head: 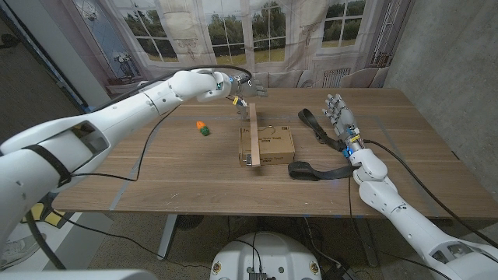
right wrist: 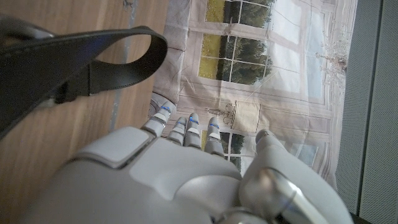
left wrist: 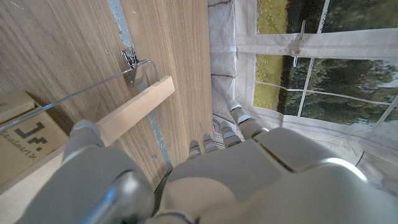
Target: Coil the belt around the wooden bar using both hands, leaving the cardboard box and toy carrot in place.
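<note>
My left hand [head: 220,84] hovers over the far end of the bar [head: 254,134], fingers loosely apart and holding nothing as far as I can judge; the wrist view shows that end just past my fingertips [left wrist: 205,144]. My right hand [head: 340,117] stands open, fingers [right wrist: 186,127] up and empty, with the belt [head: 319,148] right beside it on the side toward the bar. One belt end loops just to the left of my fingers, and the other end lies curled near my forearm, close to the box [head: 268,145].

To do this step well, I think my left should settle on the bar's far end and pin it firmly before my right takes the belt near its looped end, so the bar cannot swing off the box when the strap pulls. The carrot [head: 202,128] sits toward my left forearm's side, well apart from both hands.

The bar's long axis runs away from me, lying across the box. The belt lies bent in a sideways V, its two ends toward the box.
</note>
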Controlling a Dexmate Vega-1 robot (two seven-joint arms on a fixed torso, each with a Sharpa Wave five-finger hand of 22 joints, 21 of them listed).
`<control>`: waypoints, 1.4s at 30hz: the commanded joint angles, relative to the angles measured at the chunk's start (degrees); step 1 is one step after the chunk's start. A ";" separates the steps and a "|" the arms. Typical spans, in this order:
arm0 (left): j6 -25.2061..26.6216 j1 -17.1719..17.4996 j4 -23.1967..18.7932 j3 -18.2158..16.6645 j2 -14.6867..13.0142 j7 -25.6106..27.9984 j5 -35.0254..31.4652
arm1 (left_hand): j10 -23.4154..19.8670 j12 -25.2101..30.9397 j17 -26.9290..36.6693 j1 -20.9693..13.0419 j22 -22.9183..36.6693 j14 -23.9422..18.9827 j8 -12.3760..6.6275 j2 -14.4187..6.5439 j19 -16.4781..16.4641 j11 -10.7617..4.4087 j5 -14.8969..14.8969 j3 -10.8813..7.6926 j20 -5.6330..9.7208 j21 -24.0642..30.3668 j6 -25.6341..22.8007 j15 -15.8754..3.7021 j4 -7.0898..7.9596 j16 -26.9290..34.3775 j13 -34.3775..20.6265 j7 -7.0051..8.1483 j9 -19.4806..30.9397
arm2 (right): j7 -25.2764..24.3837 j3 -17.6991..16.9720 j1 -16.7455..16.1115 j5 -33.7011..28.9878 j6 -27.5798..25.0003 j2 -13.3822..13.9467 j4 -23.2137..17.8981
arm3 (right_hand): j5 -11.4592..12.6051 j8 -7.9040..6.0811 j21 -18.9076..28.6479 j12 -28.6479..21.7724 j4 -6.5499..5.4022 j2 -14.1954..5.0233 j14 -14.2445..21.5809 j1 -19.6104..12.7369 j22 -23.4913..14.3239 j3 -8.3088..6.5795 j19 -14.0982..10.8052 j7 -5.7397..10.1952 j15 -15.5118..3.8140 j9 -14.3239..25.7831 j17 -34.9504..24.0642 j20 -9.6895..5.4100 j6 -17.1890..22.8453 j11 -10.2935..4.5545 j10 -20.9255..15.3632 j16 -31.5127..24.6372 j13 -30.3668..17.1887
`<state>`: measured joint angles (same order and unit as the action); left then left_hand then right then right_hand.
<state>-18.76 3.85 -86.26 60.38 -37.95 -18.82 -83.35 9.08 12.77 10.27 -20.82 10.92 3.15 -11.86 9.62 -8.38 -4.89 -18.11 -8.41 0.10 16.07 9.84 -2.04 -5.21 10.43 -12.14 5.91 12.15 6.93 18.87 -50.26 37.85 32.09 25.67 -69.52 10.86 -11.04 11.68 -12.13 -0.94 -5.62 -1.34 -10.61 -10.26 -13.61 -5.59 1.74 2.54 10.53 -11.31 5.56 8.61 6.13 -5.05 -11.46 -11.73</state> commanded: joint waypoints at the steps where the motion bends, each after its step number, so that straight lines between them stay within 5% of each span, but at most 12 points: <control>1: 0.19 -2.69 6.64 5.40 2.71 5.57 -4.16 | 0.24 -0.16 0.07 0.31 0.07 0.57 0.02 -0.27 -0.42 -0.04 0.04 0.46 -0.07 -0.06 13.45 -1.46 0.02 0.06 -0.30 -0.38 0.17 | -0.93 0.68 0.51 -3.43 2.06 1.25 -3.63 | 0.34 -0.21 0.36 -0.26 0.10 0.04 0.41 0.40 -0.27 -0.59 -0.47 -0.15 0.28 0.12 -0.15 0.27 0.56 -0.15 -0.42 -0.26 -0.16; 21: 2.86 -6.99 21.65 14.24 8.38 15.95 -3.16 | -1.77 0.72 -0.12 -3.22 -0.03 -0.08 -1.30 -2.78 -1.12 -2.28 -1.10 0.14 1.68 -0.44 11.04 -3.56 -0.86 0.16 -0.35 1.67 0.16 | -0.88 0.81 1.21 -3.82 3.67 0.91 -2.62 | 0.37 -0.25 0.37 -0.37 0.19 0.26 0.70 0.55 -0.26 -0.53 -0.56 -0.12 0.32 0.12 -0.12 0.45 0.88 0.23 -0.88 -0.31 -0.14; 33: 0.99 -10.83 32.10 19.74 12.74 21.23 1.09 | -8.55 3.05 -0.43 -13.01 -0.18 -6.17 -3.93 -8.44 -5.90 -3.42 -4.36 -2.46 2.20 0.16 4.41 -6.17 -3.04 0.71 -0.07 2.91 -0.11 | -0.60 0.57 2.03 -3.50 4.27 0.63 -0.93 | 0.40 -0.20 0.40 -0.39 0.17 0.39 0.81 0.77 -0.25 -0.46 -0.69 -0.09 0.45 0.12 -0.13 0.60 0.93 0.17 -1.13 -0.32 -0.13; 35: 0.85 -11.26 33.00 20.52 13.25 20.92 1.88 | -8.90 3.05 -0.42 -14.65 -0.26 -6.92 -4.01 -10.02 -6.92 -3.28 -4.80 -3.16 2.00 0.31 4.02 -6.18 -3.10 0.62 0.00 2.53 -0.17 | -0.25 0.51 2.19 -3.23 4.44 0.56 -0.58 | 0.41 -0.20 0.39 -0.36 0.17 0.39 0.86 0.80 -0.25 -0.46 -0.67 -0.03 0.48 0.12 -0.13 0.58 0.94 0.03 -1.08 -0.33 -0.13; 36: 0.63 -11.41 33.44 20.75 13.49 20.44 2.57 | -8.95 2.90 -0.33 -16.17 -0.32 -7.11 -3.89 -12.81 -7.34 -3.09 -5.25 -4.23 2.26 0.20 3.99 -6.02 -2.72 0.39 0.06 2.23 -0.23 | -0.20 0.49 2.26 -3.18 4.52 0.51 -0.41 | 0.41 -0.20 0.39 -0.36 0.17 0.39 0.88 0.82 -0.25 -0.46 -0.68 -0.04 0.51 0.12 -0.13 0.60 0.97 0.15 -1.09 -0.33 -0.12; 42: -0.39 -11.80 34.16 22.03 14.04 18.25 6.01 | -11.41 3.06 -0.22 -21.44 -0.33 -9.69 -3.98 -21.28 -9.47 -3.87 -5.83 -8.52 2.71 0.15 2.38 -6.25 -1.83 0.58 0.11 0.28 -0.26 | 0.56 0.47 2.67 -2.77 4.68 0.49 0.46 | 0.43 -0.17 0.37 -0.34 0.16 0.37 0.96 0.87 -0.25 -0.48 -0.66 -0.06 0.54 0.12 -0.12 0.62 0.97 0.08 -1.13 -0.34 -0.12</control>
<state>-17.73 -6.35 -56.25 79.18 -25.85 0.38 -82.36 -0.92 15.49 9.86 -40.28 10.38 -5.03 -15.48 -8.71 -16.60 -8.28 -23.65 -15.04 2.37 16.14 9.83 -2.08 -7.48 10.83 -11.97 6.68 11.71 6.47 19.51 -48.30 34.44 36.28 26.33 -70.51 10.86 -11.04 11.68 -12.14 -0.70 -5.32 -0.61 -10.01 -10.26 -13.85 -5.91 1.64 3.05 10.53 -11.31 5.87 8.91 6.13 -5.66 -11.46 -11.74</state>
